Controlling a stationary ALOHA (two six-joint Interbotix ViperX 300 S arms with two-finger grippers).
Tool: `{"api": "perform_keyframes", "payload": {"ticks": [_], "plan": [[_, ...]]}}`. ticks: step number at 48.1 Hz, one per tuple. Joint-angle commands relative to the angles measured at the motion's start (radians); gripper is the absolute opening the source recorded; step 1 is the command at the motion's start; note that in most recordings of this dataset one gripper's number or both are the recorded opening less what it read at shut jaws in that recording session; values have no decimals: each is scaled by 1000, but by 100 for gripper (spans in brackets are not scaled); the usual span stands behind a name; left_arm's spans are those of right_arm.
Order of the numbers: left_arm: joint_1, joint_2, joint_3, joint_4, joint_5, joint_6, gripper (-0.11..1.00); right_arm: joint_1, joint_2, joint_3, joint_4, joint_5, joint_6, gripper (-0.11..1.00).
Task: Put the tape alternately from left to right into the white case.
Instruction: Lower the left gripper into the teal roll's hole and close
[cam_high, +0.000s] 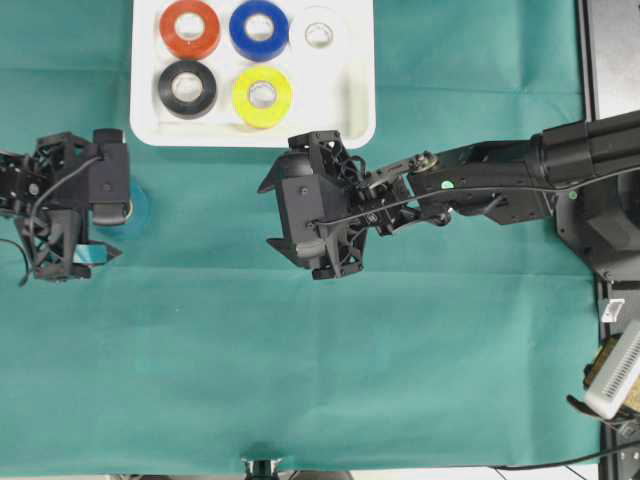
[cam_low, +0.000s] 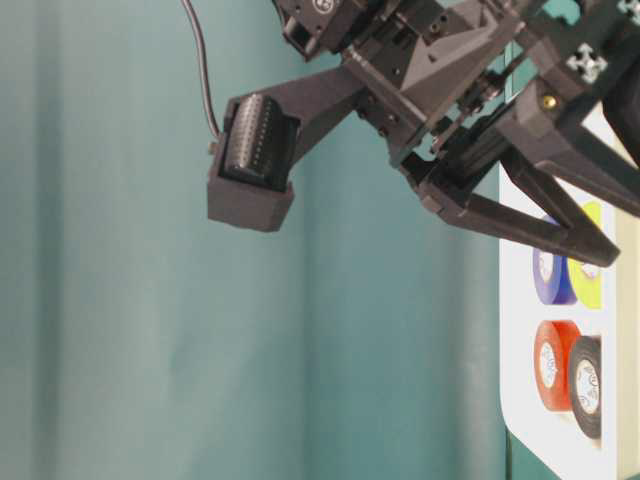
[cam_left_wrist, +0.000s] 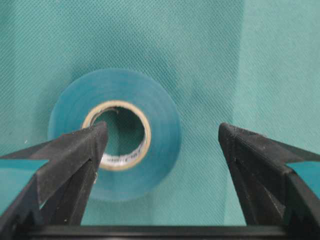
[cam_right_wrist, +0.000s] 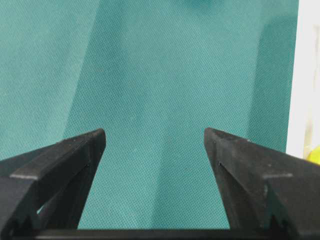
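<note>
The white case (cam_high: 145, 110) lies at the top centre and holds the red-orange (cam_high: 190, 28), blue (cam_high: 259, 28), white (cam_high: 319, 34), black (cam_high: 187, 88) and yellow (cam_high: 262, 96) tape rolls. A teal tape roll (cam_high: 138, 212) lies flat on the cloth at the left. My left gripper (cam_high: 105, 215) hangs over it, open. In the left wrist view the teal roll (cam_left_wrist: 162, 107) sits toward the left finger (cam_left_wrist: 75, 155) of that gripper (cam_left_wrist: 162, 131), which holds nothing. My right gripper (cam_high: 315, 215) hovers open over bare cloth just below the case, empty in its wrist view (cam_right_wrist: 154, 134).
A green cloth (cam_high: 300, 370) covers the table. Black equipment (cam_high: 610, 50) stands along the right edge, with a white object (cam_high: 620, 370) at the lower right. The right arm (cam_high: 480, 185) stretches across from the right. The case's edge (cam_right_wrist: 307, 75) shows beside the right gripper.
</note>
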Motion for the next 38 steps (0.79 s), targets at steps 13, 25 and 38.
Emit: {"api": "perform_keyframes", "payload": {"ticks": [13,25,38], "plan": [[-2,80,-17,-2,-31,-3,98,3,-31,-6,-2,-3,0,90],[-2,74,-17,-2,-31,-3,89,3,-31,-2,-2,-3,0,90],[-2,71,-9,-2,-31,-3,24,3,-31,-2,-2,-3,2,90]]}}
